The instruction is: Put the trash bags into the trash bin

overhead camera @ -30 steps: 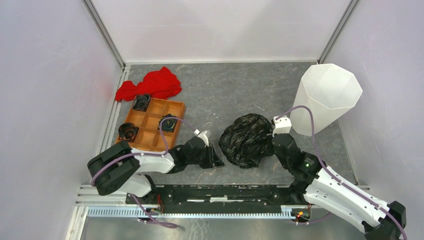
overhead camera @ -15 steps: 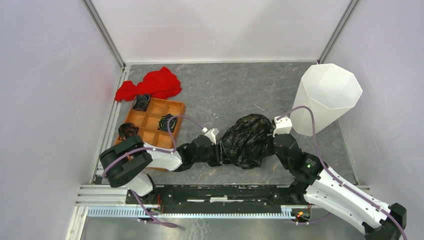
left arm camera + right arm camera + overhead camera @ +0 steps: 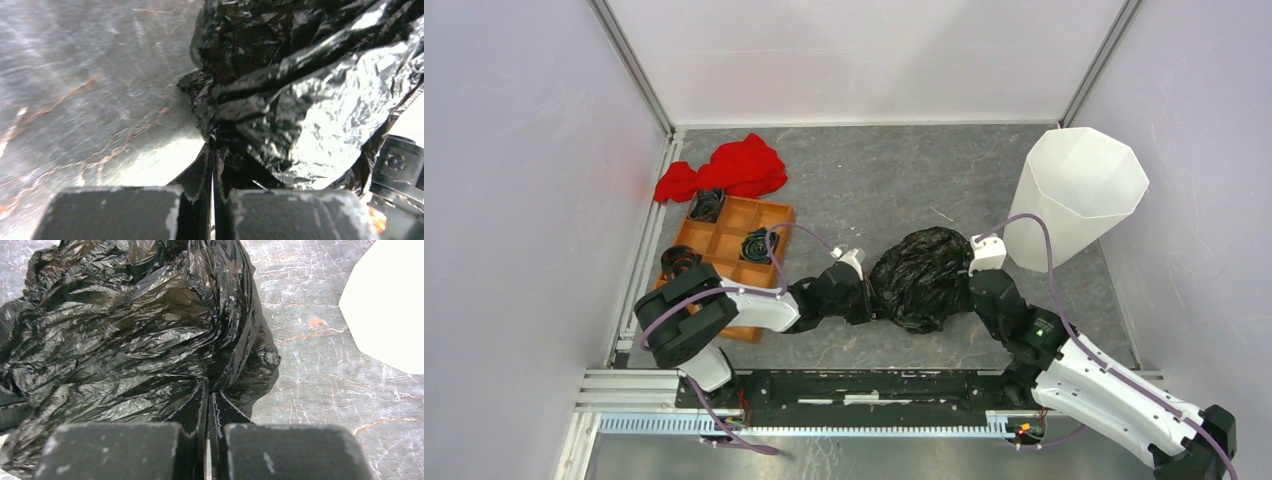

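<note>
Left gripper [image 3: 212,160] and right gripper [image 3: 207,395] both clamped on the trash bags [image 3: 921,275], mid-counter [image 3: 874,180].
Left gripper: jaws pressed together, pinching a fold of black film at the bags' left side. Right gripper: jaws likewise together, nipping film at the bags' right edge. The bags lie crumpled between the two arms. The trash bin [image 3: 1074,195] stands upright at far right, near the bags but apart. Orange tray [image 3: 724,255] and red cloth [image 3: 729,170] sit far left.
</note>
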